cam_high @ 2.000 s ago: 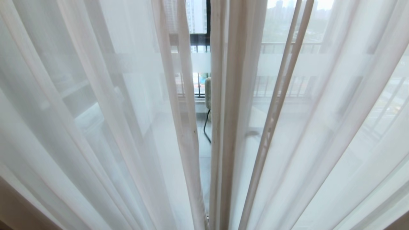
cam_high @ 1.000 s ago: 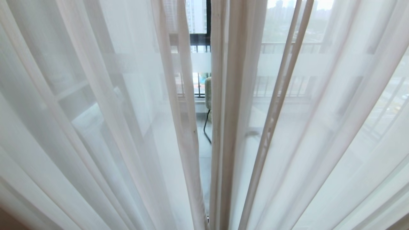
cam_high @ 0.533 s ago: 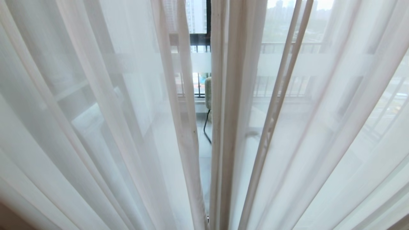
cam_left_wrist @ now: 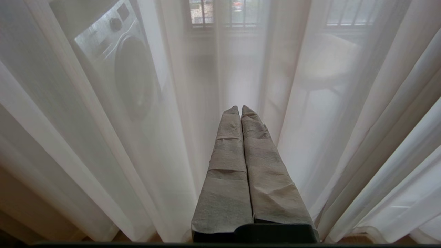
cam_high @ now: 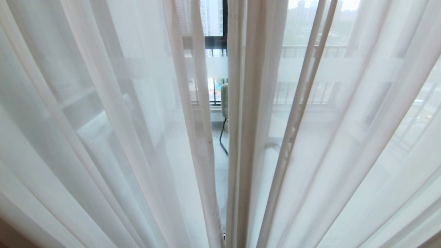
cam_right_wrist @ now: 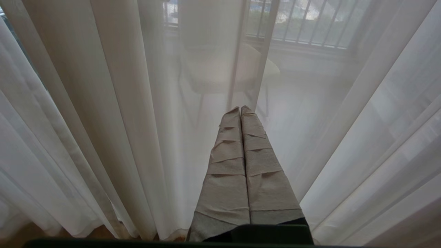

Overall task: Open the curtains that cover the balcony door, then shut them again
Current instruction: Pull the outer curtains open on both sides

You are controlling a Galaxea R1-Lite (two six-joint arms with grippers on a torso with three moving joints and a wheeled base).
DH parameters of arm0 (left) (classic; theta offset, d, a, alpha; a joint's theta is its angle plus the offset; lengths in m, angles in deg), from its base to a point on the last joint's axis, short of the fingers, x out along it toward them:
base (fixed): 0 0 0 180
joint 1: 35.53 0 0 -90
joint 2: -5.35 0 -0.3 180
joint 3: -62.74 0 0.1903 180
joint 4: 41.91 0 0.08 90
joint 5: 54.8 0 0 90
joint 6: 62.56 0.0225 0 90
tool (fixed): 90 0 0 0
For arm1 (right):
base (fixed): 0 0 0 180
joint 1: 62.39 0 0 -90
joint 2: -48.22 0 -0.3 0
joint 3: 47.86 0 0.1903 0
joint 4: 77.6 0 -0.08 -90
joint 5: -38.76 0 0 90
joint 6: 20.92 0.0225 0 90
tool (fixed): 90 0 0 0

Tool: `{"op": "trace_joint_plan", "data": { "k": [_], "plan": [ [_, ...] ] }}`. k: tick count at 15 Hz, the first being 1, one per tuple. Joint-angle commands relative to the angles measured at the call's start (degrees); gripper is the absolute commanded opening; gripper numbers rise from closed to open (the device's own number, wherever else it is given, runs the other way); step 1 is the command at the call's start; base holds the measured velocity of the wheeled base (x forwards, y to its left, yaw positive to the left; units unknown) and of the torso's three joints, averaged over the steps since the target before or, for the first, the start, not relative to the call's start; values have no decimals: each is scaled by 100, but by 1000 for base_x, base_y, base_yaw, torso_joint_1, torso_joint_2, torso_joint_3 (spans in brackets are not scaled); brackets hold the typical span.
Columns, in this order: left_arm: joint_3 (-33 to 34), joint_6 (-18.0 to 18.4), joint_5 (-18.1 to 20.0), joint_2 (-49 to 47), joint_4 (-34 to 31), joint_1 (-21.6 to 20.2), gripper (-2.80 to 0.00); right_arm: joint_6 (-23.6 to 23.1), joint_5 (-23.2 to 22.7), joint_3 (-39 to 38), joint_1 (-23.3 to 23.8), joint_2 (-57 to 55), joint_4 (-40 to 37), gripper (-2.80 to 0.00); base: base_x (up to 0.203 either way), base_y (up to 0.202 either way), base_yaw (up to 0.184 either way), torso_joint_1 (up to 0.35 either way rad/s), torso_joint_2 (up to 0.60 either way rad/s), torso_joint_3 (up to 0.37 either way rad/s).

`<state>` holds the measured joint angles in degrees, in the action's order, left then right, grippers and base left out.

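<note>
since the head cam is right up against the curtains [cam_high: 113,137], the white sheer fills nearly the whole view, hanging in long folds. a thin gap [cam_high: 217,113] runs down the middle between the two panels. through that gap you can see the door [cam_high: 217,67] glass with its frosted band, a black frame piece above the band, railing bars behind it, and a chair [cam_high: 224,100] just below the band. neither arm shows up here.

left wrist view: the left gripper [cam_left_wrist: 240,109] points at the sheer with its taped fingers [cam_left_wrist: 227,144] pressed together, nothing between them, the tips close to the cloth. behind the sheer, off to one side of the gripper, there's a washer [cam_left_wrist: 120,62] showing through.

right wrist view: same deal, the right gripper [cam_right_wrist: 240,109] is fully closed and empty, aimed at the sheer [cam_right_wrist: 103,103]. the chair [cam_right_wrist: 220,69] and railing [cam_right_wrist: 296,24] are hazy shapes through the cloth beyond its tips.
</note>
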<state>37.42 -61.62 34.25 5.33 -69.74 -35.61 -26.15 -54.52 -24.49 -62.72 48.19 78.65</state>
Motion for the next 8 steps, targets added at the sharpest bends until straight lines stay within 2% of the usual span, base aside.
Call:
{"op": "trace_joint_plan", "data": {
  "k": [1, 6, 8],
  "plan": [
    [2, 12, -1, 2, -2, -1, -280, -4, -6, 0, -2, 2, 0, -280, 0, 0, 0, 0, 0, 0],
    [-7, -164, 16, 2, -2, -9, -280, -4, -6, 0, -2, 2, 3, -280, 0, 0, 0, 0, 0, 0],
    [-215, -224, 46, -47, -28, -9, -280, -4, -6, 0, -2, 2, -4, -280, 0, 0, 0, 0, 0, 0]
  ]
}}
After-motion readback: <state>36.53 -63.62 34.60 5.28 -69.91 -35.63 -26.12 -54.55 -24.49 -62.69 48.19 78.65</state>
